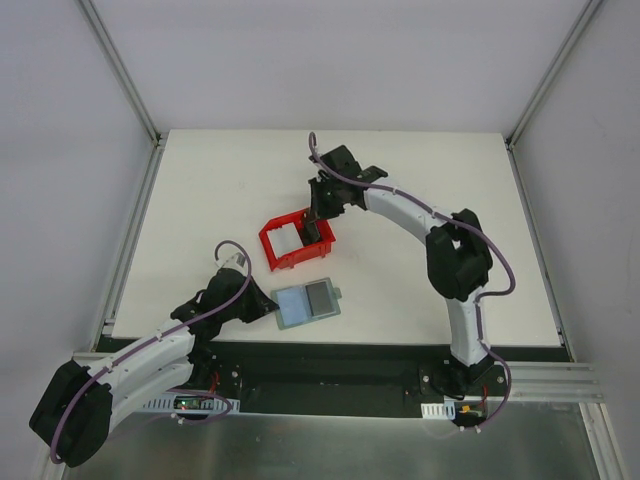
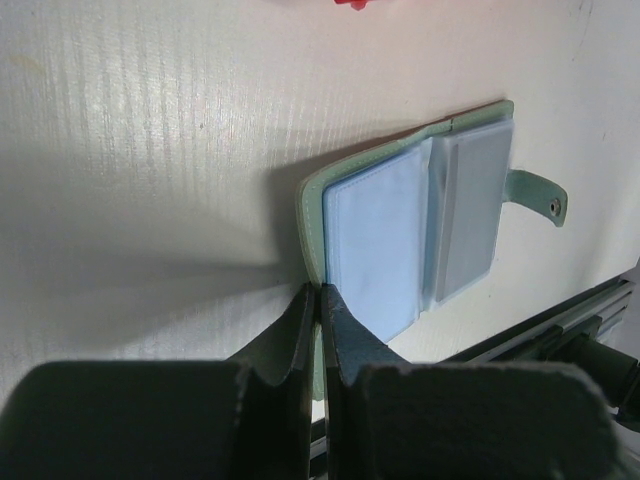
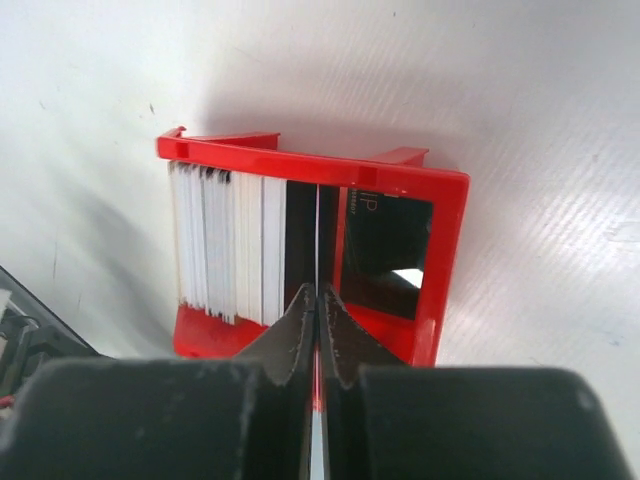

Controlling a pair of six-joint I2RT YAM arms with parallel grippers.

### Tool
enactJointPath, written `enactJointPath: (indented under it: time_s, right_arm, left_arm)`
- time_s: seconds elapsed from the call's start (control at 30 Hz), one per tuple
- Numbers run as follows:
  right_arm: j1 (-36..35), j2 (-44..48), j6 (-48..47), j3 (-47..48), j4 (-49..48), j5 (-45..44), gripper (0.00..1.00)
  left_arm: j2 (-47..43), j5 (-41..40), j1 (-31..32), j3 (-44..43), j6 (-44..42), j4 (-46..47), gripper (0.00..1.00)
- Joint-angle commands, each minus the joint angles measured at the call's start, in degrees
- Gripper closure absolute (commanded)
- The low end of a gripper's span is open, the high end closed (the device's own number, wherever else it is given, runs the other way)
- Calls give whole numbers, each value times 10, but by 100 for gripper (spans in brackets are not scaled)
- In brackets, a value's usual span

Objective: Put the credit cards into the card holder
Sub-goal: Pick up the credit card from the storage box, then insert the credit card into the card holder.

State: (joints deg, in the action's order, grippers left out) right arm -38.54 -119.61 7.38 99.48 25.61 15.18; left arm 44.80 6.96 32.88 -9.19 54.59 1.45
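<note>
Card holder point(image 2: 400, 230), open, centre: left jaws clamped on its edge. Red bin point(image 3: 400, 175), upper centre: right jaws closed, apparently on one edge-on card point(image 3: 317, 235), face hidden.

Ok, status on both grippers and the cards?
Left gripper shut on card holder edge, holder lying open. Right gripper shut on one card, edge-on in red bin. Other cards stacked in bin. No obstruction seen.
</note>
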Motion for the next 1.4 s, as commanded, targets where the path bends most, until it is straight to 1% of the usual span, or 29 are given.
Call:
enactJointPath:
  time_s: [0.0, 0.13, 0.27, 0.33, 0.47, 0.6, 0.73, 1.13, 1.37]
  right_arm:
    - [3, 101, -21, 21, 6, -25, 100]
    - [3, 175, 1, -47, -27, 4, 100]
    - [-1, 268, 74, -214, -139, 53, 100]
    - [-13, 301, 97, -278, -170, 59, 100]
    - [-52, 337, 149, -386, -239, 66, 100]
    - [-88, 327, 197, -463, -314, 62, 99]
    - [-108, 299, 222, -502, -375, 64, 100]
    - [-104, 229, 213, -519, -400, 78, 99]
    - [-97, 209, 201, -529, -401, 79, 100]
  left_arm:
    - [-1, 8, -7, -5, -8, 14, 100]
    - [-4, 7, -7, 2, -7, 14, 100]
    - [-2, 6, -7, 6, -8, 14, 100]
    - [-1, 5, -7, 7, -9, 14, 100]
    - [5, 4, -8, 8, -10, 14, 100]
    - [6, 0, -8, 11, -10, 14, 100]
    - [15, 0, -8, 9, -11, 14, 100]
    - [37, 3, -8, 6, -18, 14, 100]
    - [40, 2, -8, 7, -19, 11, 100]
